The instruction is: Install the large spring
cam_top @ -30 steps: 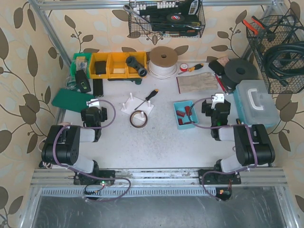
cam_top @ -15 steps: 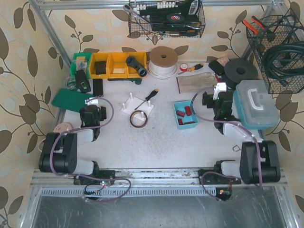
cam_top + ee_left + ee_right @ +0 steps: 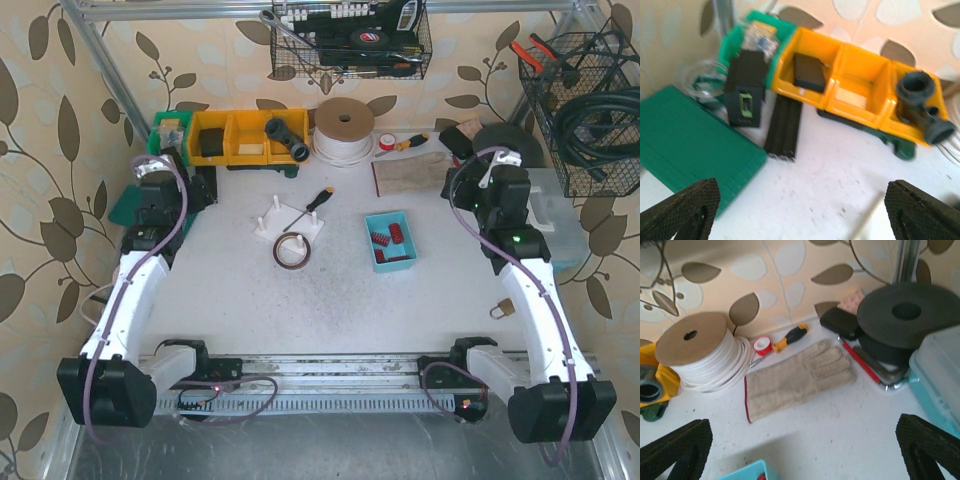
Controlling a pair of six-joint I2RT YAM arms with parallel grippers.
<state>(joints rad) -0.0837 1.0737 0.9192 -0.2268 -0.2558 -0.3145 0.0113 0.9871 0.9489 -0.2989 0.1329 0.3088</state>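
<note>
A blue tray [image 3: 372, 228] mid-right on the table holds several red springs [image 3: 396, 233]; I cannot tell which is the large one. A white base with upright pegs [image 3: 287, 222] stands at the middle. My left gripper [image 3: 162, 196] is raised at the back left, open and empty; its wrist view shows it [image 3: 802, 212] over bare table in front of the yellow bins. My right gripper [image 3: 497, 188] is raised at the back right, open and empty; its wrist view shows it [image 3: 805, 450] above the glove, with the tray's corner [image 3: 747, 472] at the bottom edge.
Yellow bins [image 3: 245, 137], a green case [image 3: 140, 207] and a black block [image 3: 746, 85] are at the back left. A tape roll [image 3: 291, 250] and a screwdriver [image 3: 310, 205] lie near the base. A cord spool [image 3: 343, 130], a glove [image 3: 415, 172], a black disc [image 3: 905, 310] and a teal box [image 3: 560, 225] are at the back right.
Both arms have unfolded from low positions at the table's left and right sides and risen toward the back: the left gripper to the back left, the right gripper to the back right. Both stay open.
</note>
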